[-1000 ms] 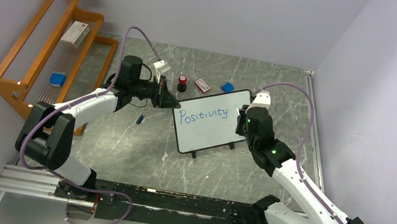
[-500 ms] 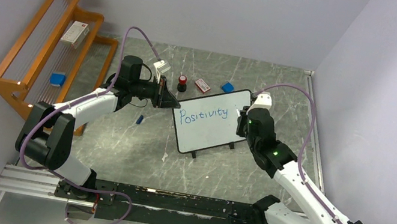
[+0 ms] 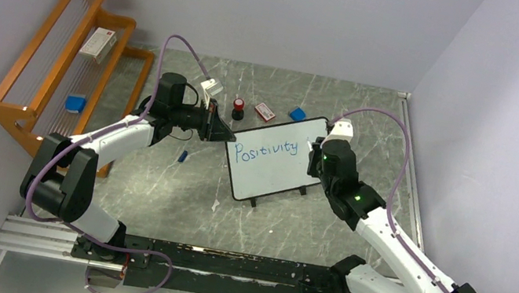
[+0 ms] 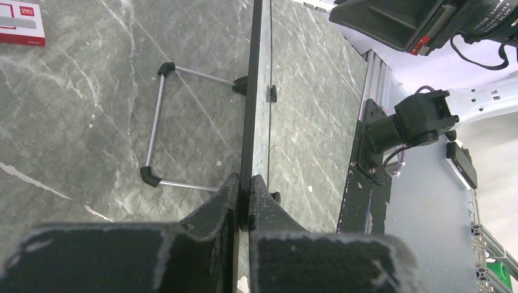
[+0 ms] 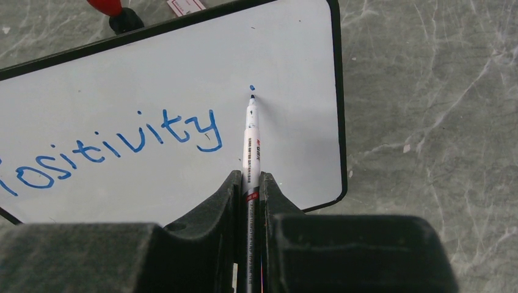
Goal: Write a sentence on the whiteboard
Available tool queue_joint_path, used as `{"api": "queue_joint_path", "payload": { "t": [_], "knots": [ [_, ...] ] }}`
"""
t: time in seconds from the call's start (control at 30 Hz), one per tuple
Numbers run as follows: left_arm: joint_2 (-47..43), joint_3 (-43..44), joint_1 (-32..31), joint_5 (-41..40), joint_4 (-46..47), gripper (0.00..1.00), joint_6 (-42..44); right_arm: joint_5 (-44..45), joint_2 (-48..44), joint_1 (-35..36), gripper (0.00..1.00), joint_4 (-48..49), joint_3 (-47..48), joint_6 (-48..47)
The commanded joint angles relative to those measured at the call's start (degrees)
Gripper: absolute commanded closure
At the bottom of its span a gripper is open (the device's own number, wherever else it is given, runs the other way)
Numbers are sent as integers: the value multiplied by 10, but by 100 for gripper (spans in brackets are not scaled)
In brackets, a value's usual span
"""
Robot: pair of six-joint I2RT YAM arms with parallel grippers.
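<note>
The whiteboard (image 3: pixel 272 171) stands tilted on small black feet mid-table; it also shows in the right wrist view (image 5: pixel 183 73) and edge-on in the left wrist view (image 4: pixel 249 110). The sentence (image 3: pixel 265 149) is blue handwriting reading "Positivity" (image 5: pixel 116 149), with a small blue dot (image 5: pixel 251 88) to its right. My left gripper (image 3: pixel 223 133) (image 4: pixel 244 186) is shut on the board's left edge. My right gripper (image 3: pixel 314 152) (image 5: pixel 249 180) is shut on a white marker pen (image 5: pixel 251 140), its tip just below the dot at the board's right side.
A red-capped object (image 3: pixel 238 107), a red-and-white box (image 3: pixel 264 111) and a blue block (image 3: pixel 298 113) lie behind the board. A small blue cap (image 3: pixel 183 156) lies left of it. A wooden rack (image 3: pixel 63 66) stands at the far left.
My right gripper with the pen shifted slightly down and then back up near the board's right side. The left gripper and the board have not moved.
</note>
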Motion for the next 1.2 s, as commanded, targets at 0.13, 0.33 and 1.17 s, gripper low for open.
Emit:
{"api": "queue_joint_path", "payload": {
  "t": [0.13,0.33,1.17],
  "knots": [
    [15,-4,-2,-42,-44,95,34,7,7,-5,100,6,-2,-2],
    [14,-4,-2,-44,-45,95,35,-1,0,-5,100,-20,-2,6],
    [13,-4,-2,-43,-45,95,36,16,-18,-5,100,-13,3,8]
  ]
}}
